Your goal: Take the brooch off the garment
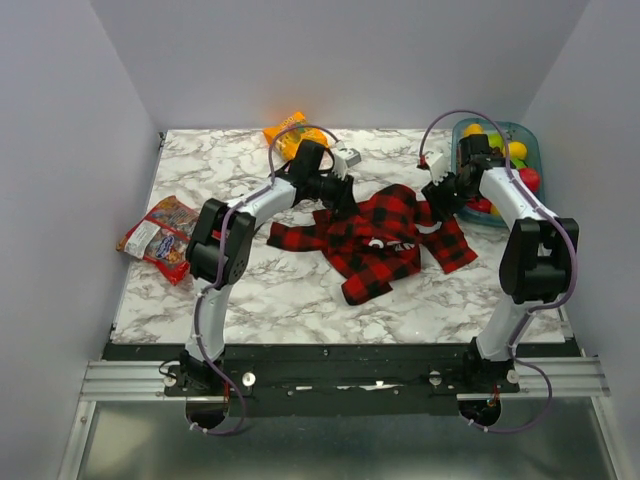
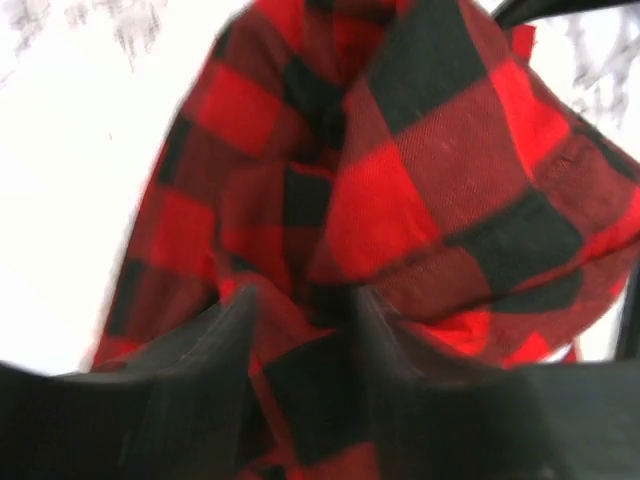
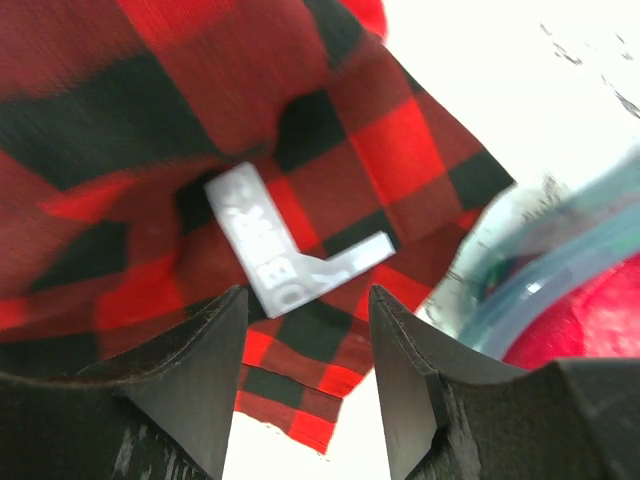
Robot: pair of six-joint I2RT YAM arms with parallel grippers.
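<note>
Two grippers work the garment (image 1: pixel 385 238), which lies mid-table. Well left of the garment: snack bags (image 1: pixel 160 238), not involved. Left gripper (image 2: pixel 303 292) sits at the garment's upper-left edge, fingers (image 2: pixel 225 350) narrow, closing on a fold of plaid between them. Right gripper (image 3: pixel 307 291) is at the garment's upper-right edge, fingers (image 3: pixel 195 370) part open, holding nothing, white lettering (image 3: pixel 285 260) just beyond the tips. Bin (image 1: pixel 495 123) of fruit sits just right of the garment, close to that arm.

Step in hand, as I read it: steady the cloth, find the brooch. Best done with the left pinch keeping the cloth taut while the right closes on the brooch alone, not on plaid. Pull straight off to avoid tearing.

Brooch not made out in any view; possibly under a fold or a gripper. Left wrist view blurred. Lettering only partly legible. Garment's edges cut off in both wrist views.
</note>
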